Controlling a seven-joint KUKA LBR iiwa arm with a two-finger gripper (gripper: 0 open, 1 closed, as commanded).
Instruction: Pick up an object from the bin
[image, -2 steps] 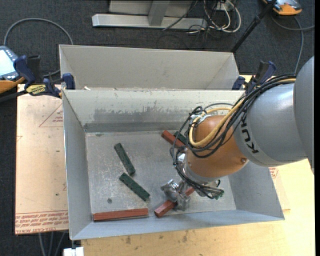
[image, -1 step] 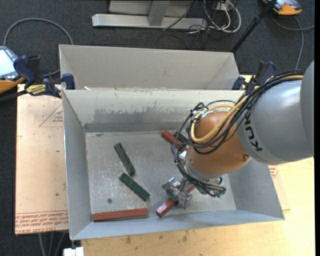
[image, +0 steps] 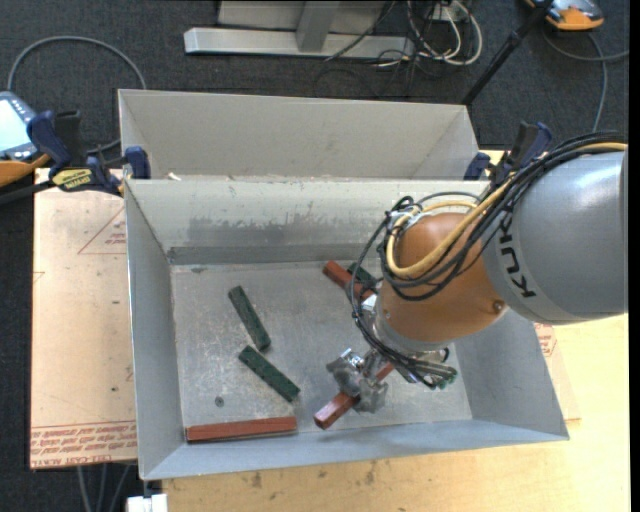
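Note:
My gripper (image: 357, 384) is low over the front middle of the bin floor, under the arm's orange cover. A short red-brown block (image: 333, 409) lies right at its fingertips, sticking out toward the front left; whether the fingers clamp it I cannot tell. Another red-brown stick (image: 337, 272) pokes out from behind the cover near the back wall. A dark green bar (image: 268, 373) lies to the left of the gripper.
A second dark green bar (image: 248, 317) lies further left and back. A long red-brown bar (image: 241, 430) rests along the front wall at the left. The arm and its cover hide the right half of the floor.

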